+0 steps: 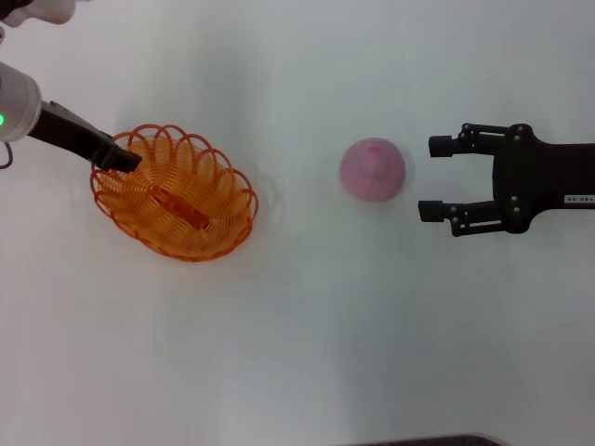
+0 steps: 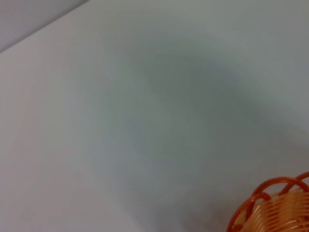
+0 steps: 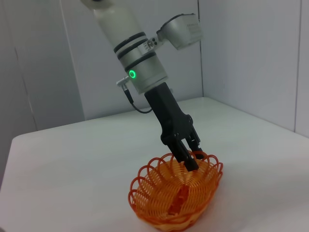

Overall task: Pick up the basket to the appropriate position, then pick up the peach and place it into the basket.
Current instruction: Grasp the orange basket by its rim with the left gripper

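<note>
The orange wire-weave basket [image 1: 177, 193] sits on the white table at the left. My left gripper [image 1: 127, 159] reaches down onto its far-left rim and is closing on a rim loop; the right wrist view shows the dark fingers [image 3: 187, 155] astride the basket's edge. A corner of the basket [image 2: 275, 209] also shows in the left wrist view. The pink peach [image 1: 372, 170] rests on the table right of centre, apart from the basket. Just to the peach's right, my right gripper [image 1: 428, 178] stands open with its fingertips pointing at the fruit, not touching it.
The white table [image 1: 307, 325] stretches bare around both things. A wall meets the table's far edge [image 3: 96, 121] behind the left arm.
</note>
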Tool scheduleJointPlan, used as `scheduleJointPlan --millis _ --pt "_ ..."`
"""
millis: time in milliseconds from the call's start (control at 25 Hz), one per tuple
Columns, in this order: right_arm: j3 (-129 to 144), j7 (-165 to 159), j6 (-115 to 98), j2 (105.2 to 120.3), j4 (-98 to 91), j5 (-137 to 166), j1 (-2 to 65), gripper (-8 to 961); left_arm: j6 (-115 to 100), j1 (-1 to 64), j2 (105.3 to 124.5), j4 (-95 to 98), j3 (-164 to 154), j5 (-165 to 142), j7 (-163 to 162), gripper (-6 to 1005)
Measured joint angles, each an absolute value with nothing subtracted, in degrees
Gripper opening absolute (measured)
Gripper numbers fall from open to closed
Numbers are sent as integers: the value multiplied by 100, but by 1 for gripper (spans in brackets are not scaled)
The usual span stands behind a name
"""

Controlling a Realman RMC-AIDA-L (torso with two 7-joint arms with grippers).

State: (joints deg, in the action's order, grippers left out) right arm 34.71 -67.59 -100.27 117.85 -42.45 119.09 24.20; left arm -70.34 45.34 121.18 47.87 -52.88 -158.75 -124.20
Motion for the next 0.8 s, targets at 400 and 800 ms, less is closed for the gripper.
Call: scheduleJointPlan --millis 400,800 --pt "3472 -6758 -10006 11789 -4245 11909 2426 882 -7071 4540 12112 4799 -5282 -15870 -12436 361" --pt "3472 -6759 -9985 11786 -4245 11909 2444 882 -7235 4516 12103 4981 -5197 -15864 -12539 135"
